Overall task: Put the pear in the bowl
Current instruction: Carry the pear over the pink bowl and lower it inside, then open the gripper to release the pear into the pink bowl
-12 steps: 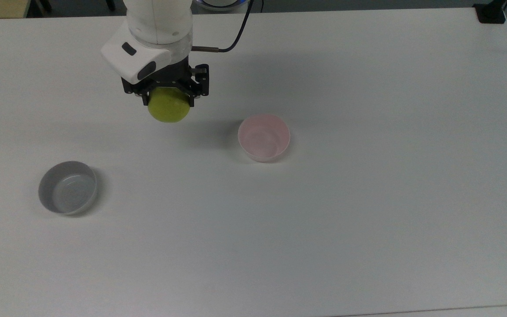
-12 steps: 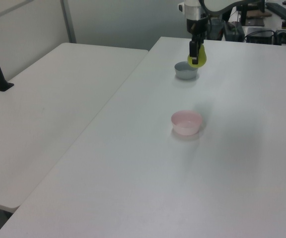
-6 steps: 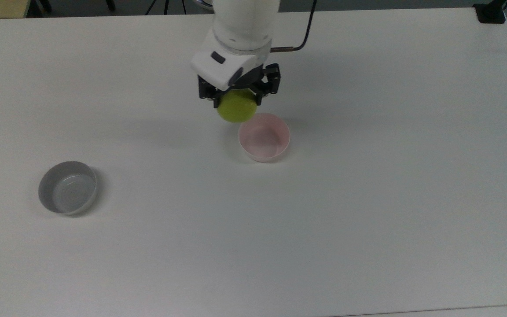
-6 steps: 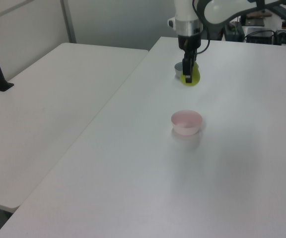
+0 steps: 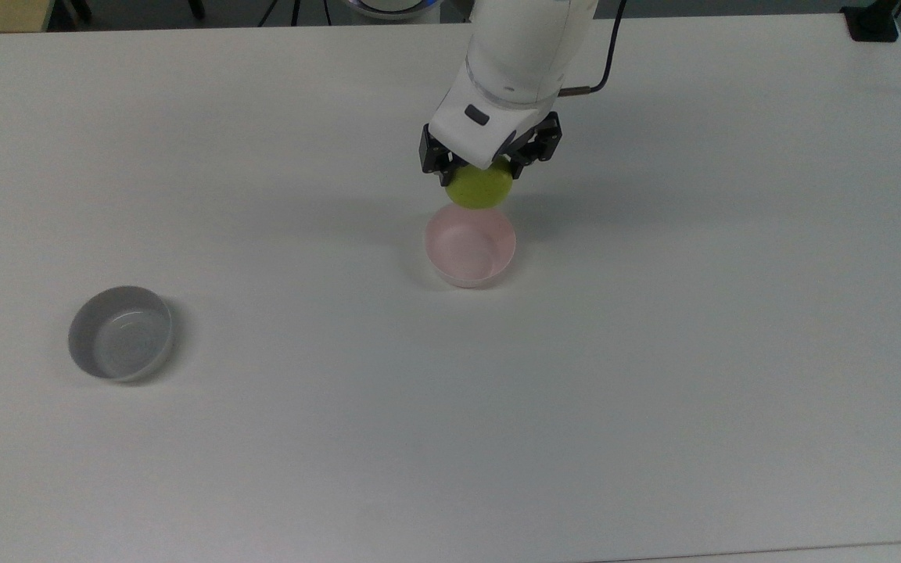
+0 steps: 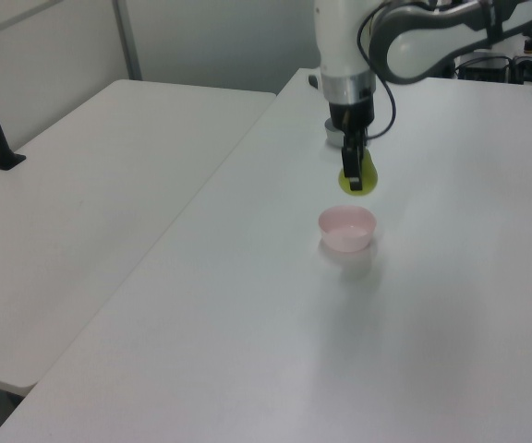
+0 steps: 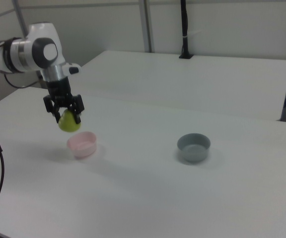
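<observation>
Above middle of top view, pear (image 5: 479, 188) is held tight by gripper (image 5: 482, 168); bowl (image 5: 471, 245) sits just below, slightly toward frame bottom.

A broad white table (image 5: 654, 375) carries two small bowls. The pale pink bowl (image 5: 471, 246) sits near the middle of the top view, and a grey bowl (image 5: 120, 333) rests well apart from it toward the top view's left. Both stand upright, mouths up.

Two bowls (image 5: 470, 245) (image 5: 120, 333), one pear (image 5: 480, 188)
</observation>
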Robot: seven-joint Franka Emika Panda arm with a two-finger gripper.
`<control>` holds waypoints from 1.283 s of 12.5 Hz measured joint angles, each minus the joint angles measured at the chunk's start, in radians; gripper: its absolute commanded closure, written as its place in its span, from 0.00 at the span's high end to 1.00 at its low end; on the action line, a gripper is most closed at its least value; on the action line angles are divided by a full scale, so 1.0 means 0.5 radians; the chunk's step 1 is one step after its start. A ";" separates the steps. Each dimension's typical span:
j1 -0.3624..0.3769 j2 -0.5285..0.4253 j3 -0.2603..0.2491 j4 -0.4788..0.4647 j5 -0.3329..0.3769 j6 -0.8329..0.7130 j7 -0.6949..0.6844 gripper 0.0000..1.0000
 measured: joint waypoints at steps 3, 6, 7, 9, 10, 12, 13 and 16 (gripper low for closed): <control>-0.001 0.069 -0.001 -0.107 -0.032 0.137 0.000 0.52; -0.013 0.088 -0.004 -0.177 -0.048 0.276 0.000 0.52; -0.021 0.088 -0.005 -0.199 -0.059 0.317 0.000 0.52; -0.024 0.090 -0.011 -0.220 -0.066 0.385 0.000 0.52; -0.024 0.091 -0.016 -0.228 -0.067 0.410 0.000 0.54; -0.026 0.104 -0.023 -0.235 -0.067 0.447 0.000 0.56; -0.026 0.114 -0.023 -0.235 -0.073 0.456 0.000 0.56; -0.026 0.150 -0.023 -0.236 -0.094 0.480 0.000 0.71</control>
